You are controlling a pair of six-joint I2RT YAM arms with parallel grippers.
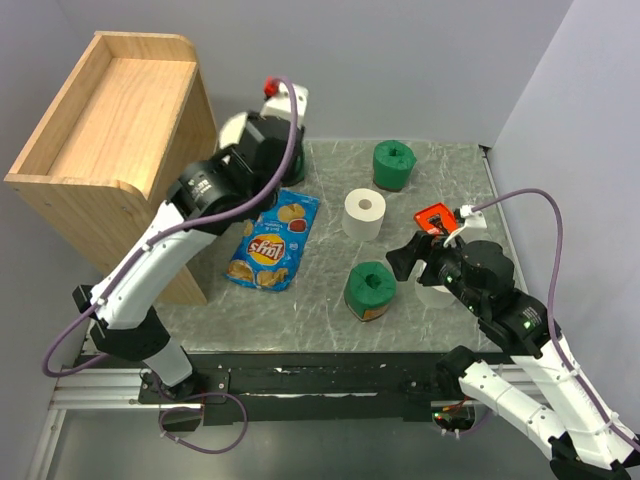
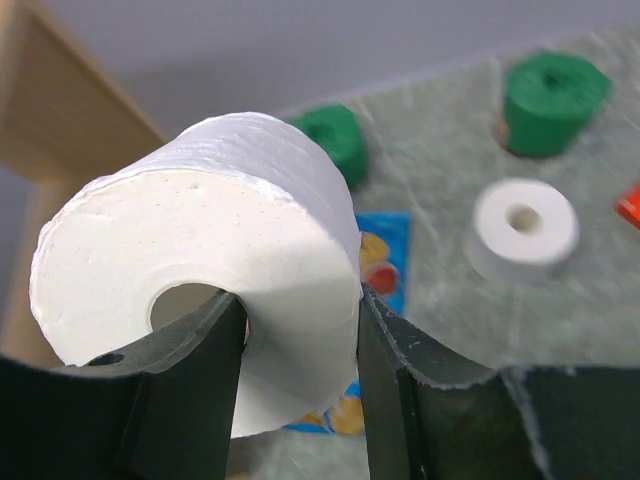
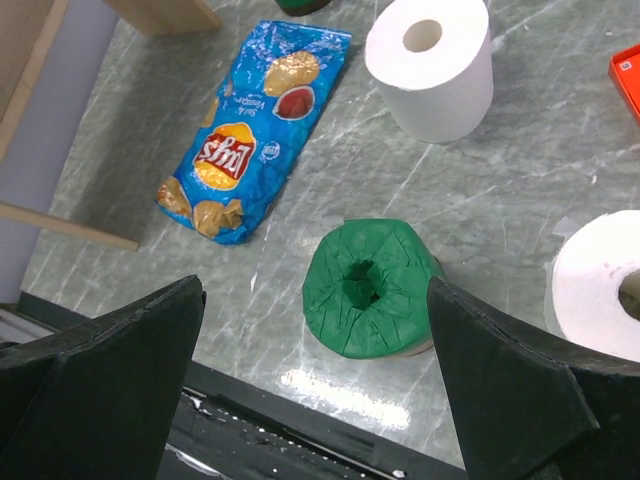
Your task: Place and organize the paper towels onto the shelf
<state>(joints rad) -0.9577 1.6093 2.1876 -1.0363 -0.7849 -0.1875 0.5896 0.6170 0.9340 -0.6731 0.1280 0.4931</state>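
My left gripper (image 2: 295, 312) is shut on a white paper towel roll (image 2: 200, 250), one finger in its hollow centre and the other outside its wall. The roll is lifted beside the wooden shelf (image 1: 110, 110), next to my left gripper (image 1: 248, 138). On the table lie three green rolls (image 1: 392, 165) (image 1: 370, 290) and a white roll (image 1: 365, 213). My right gripper (image 3: 315, 292) hangs open above the table, with the near green roll (image 3: 370, 285) below and between its fingers, not touched. Another white roll (image 3: 600, 285) sits just to its right.
A blue chip bag (image 1: 272, 240) lies flat near the shelf's foot. A small flat red-orange object (image 1: 437, 218) rests at the right of the table. The shelf's top tray (image 1: 120, 90) holds nothing. The table's front edge (image 3: 330, 420) is close to the near green roll.
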